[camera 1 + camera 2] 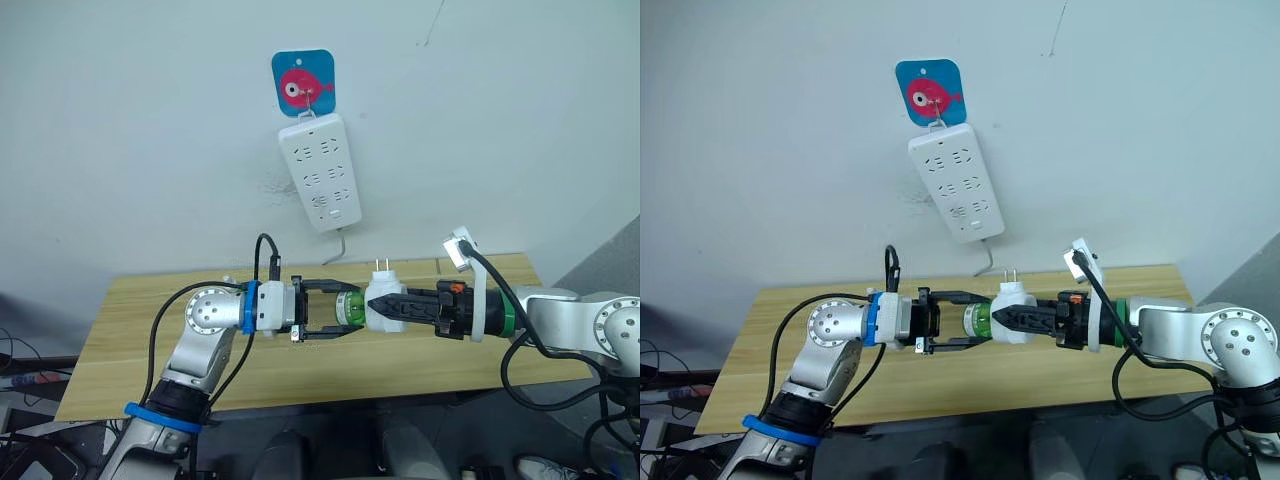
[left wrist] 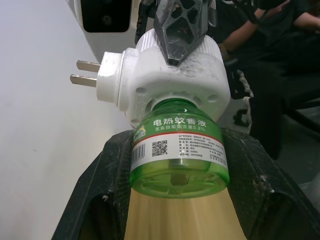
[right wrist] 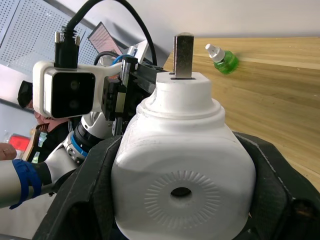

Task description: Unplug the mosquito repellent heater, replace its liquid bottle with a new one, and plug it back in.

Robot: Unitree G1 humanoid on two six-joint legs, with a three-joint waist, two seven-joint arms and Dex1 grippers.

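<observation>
Both arms meet over the wooden table [image 1: 150, 330], sharing the mosquito repellent heater [image 1: 383, 300] and its bottle.

Head views: the left arm reaches in level from the left, its left gripper [image 1: 335, 310] spread around the green liquid bottle [image 1: 349, 309]; the right arm reaches in from the right, its right gripper [image 1: 400, 303] pinching the heater, prongs up, held in the air above the table's middle. A white power strip [image 1: 320, 172] hangs on the wall behind. Left wrist view: the bottle's neck sits in the heater's underside, black fingers [image 2: 100, 190] flanking the bottle; whether they touch it cannot be told. Right wrist view: fingers [image 3: 90, 185] pressed against the heater's sides; a second green bottle [image 3: 222, 58] lies near the table's far edge.
</observation>
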